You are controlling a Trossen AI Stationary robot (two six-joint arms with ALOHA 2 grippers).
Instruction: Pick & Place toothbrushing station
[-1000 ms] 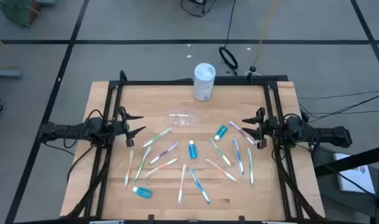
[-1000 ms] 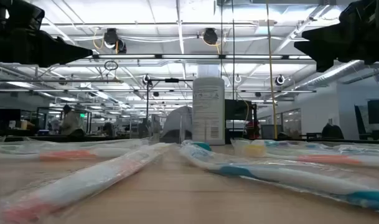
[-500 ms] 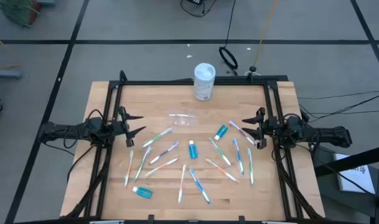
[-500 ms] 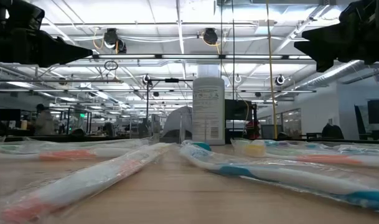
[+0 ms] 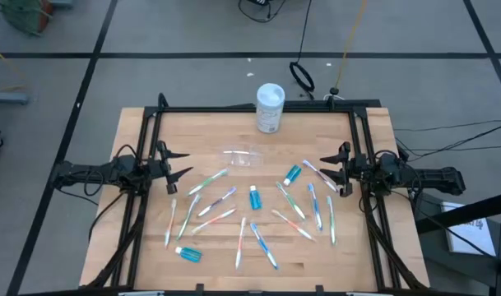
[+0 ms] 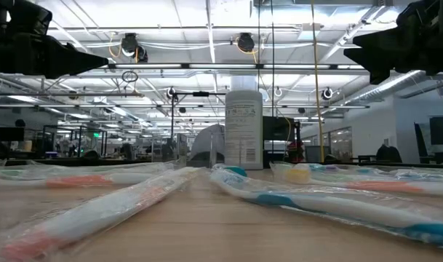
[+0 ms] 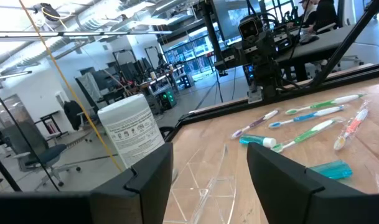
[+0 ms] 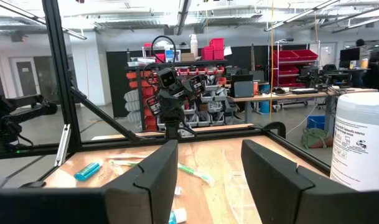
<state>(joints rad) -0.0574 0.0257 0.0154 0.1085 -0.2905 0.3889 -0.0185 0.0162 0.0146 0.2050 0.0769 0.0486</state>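
From overhead I read a light wooden butcher-block table [image 5: 143, 140] bordered by a black metal frame [image 5: 250, 108], set on a grey floor marked with dark tape lines. A tall white cylindrical container with a pale lid [image 5: 270, 108] stands upright at 12 o'clock on the table, near the back rail.

The small clear plastic tray [image 5: 243, 156] lies just above table centre, between the container and the scatter below it. The slim white and pastel toothbrushes [image 5: 234, 199] lie spread flat across the lower half of the table, from 8 o'clock round to 4 o'clock, apart from the tray. Three small blue bottles lie among them: one [image 5: 293, 173] toward 2 o'clock of centre, one [image 5: 254, 197] near centre, one [image 5: 188, 254] at 7 o'clock.

The left gripper [image 5: 176, 164] hangs at 9 o'clock, fingers about half open, holding nothing. The right gripper [image 5: 326, 172] hangs at 3 o'clock, fingers likewise part open and empty, with toothbrushes just beside its tips.

The low view shows an open workshop behind the table: white ceiling trusses, strip lights, benches. The right wrist view shows red storage bins [image 8: 211, 48] on shelving.
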